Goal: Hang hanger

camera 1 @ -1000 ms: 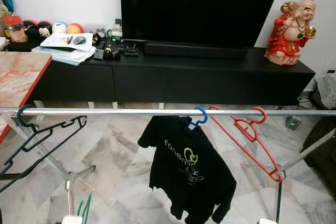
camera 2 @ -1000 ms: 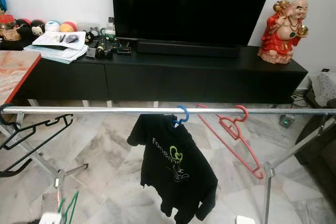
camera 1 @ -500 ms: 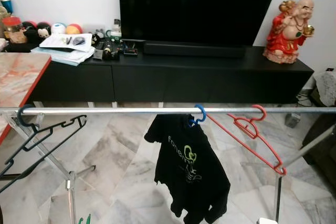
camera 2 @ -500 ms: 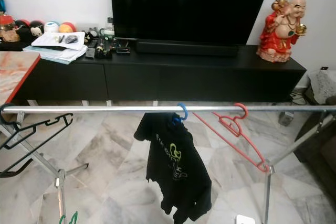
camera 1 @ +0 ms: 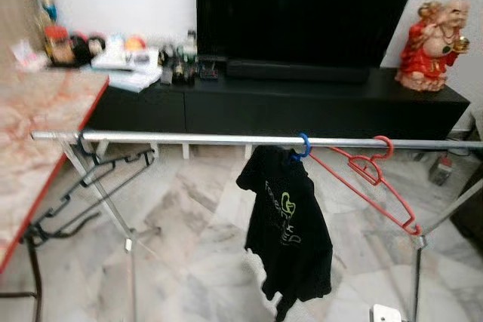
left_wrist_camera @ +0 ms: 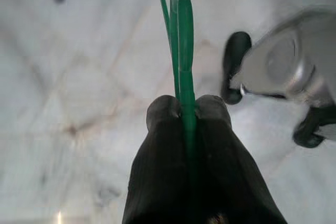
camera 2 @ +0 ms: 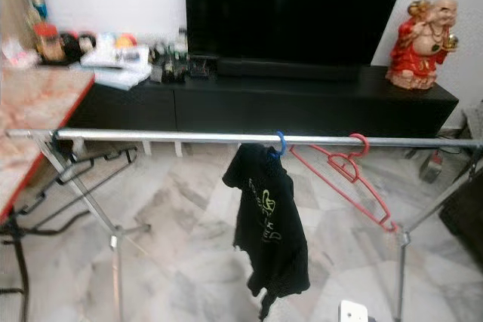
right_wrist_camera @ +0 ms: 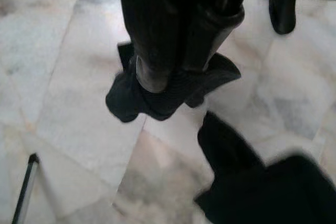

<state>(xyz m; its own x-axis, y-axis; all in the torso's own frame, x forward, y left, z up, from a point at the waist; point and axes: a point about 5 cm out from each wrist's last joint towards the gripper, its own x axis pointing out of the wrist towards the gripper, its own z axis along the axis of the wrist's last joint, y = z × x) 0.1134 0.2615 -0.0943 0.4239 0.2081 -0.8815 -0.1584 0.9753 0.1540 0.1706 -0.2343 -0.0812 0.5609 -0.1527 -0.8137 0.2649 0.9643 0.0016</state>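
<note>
A silver clothes rail (camera 1: 196,139) runs across in front of me. From it hang a black hanger (camera 1: 98,179) at the left end, a blue hanger (camera 1: 303,145) carrying a black T-shirt (camera 1: 288,231), and an empty red hanger (camera 1: 373,182) to the right. In the left wrist view my left gripper (left_wrist_camera: 188,109) is shut on a thin green hanger (left_wrist_camera: 181,35), held low over the marble floor. In the right wrist view my right gripper (right_wrist_camera: 181,69) hangs with its black fingers together and dark cloth between them, above the floor near a dark piece of cloth (right_wrist_camera: 262,192).
A marble-topped table with a red edge (camera 1: 45,148) stands close on the left. Behind the rail is a long black TV console (camera 1: 302,107) with a red figurine (camera 1: 434,47) and clutter (camera 1: 136,58). The rack's slanted legs (camera 1: 102,201) reach the floor.
The whole picture has shifted as the camera moved back and leftward, bringing more of the table into view. The T-shirt has turned narrower on its blue hanger, and the red hanger has swung.
</note>
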